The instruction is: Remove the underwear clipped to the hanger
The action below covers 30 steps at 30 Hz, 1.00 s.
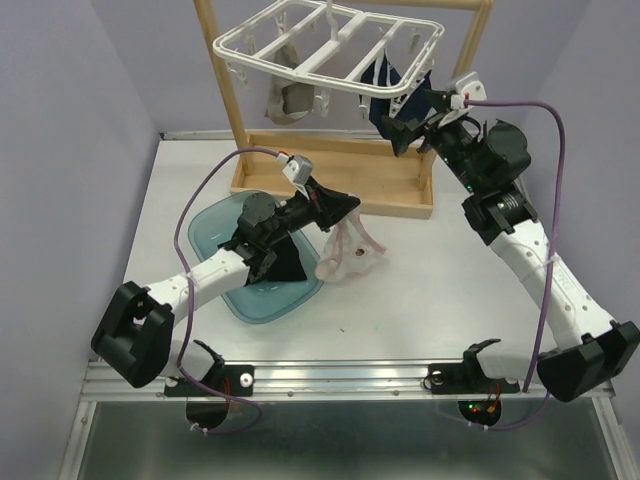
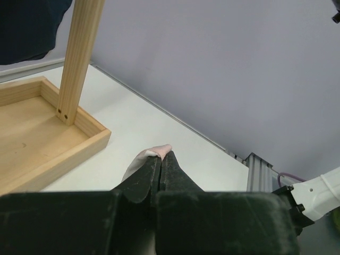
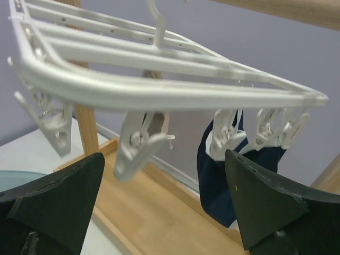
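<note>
Two pieces hang clipped to the hanger: a beige garment toward its left end and a navy garment at its right end. Each drops straight from its clips, long axis vertical. The right tool is spread wide just under the rim, its fingers framing the navy garment, likely lined up to pull it free. The left tool is clenched on a pale pink pair that droops from its tips above the counter, beside the teal tray where a black pair lies, probably the drop spot.
</note>
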### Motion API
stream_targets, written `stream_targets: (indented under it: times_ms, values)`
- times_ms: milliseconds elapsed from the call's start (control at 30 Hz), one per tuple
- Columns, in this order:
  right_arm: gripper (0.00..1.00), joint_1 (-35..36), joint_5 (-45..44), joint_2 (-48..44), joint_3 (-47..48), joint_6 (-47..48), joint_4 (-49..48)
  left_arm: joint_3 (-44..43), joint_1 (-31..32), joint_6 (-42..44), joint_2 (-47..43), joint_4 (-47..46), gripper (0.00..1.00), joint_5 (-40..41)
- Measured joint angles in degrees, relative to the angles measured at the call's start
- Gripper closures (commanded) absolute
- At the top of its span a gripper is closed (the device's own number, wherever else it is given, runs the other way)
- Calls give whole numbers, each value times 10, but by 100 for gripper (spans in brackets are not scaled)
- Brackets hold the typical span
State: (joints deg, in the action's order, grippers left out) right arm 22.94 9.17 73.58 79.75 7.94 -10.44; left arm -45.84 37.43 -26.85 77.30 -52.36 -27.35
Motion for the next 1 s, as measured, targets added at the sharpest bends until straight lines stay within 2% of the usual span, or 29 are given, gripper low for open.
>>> stream_targets:
  times_ms: [233,400,667,1000]
  values:
    - [0,0,-4,-111,-115,27,15,-1,-4,35,-32,76,100,2]
    - [0,0,-5,-172,-175,52,61,-3,-11,70,-118,151,100,21]
    - [0,0,-22,-188,-216,82,183,-10,-23,123,-237,292,100,78]
    - [0,-8,-33,-200,-227,108,322,-23,-57,189,-314,458,100,196]
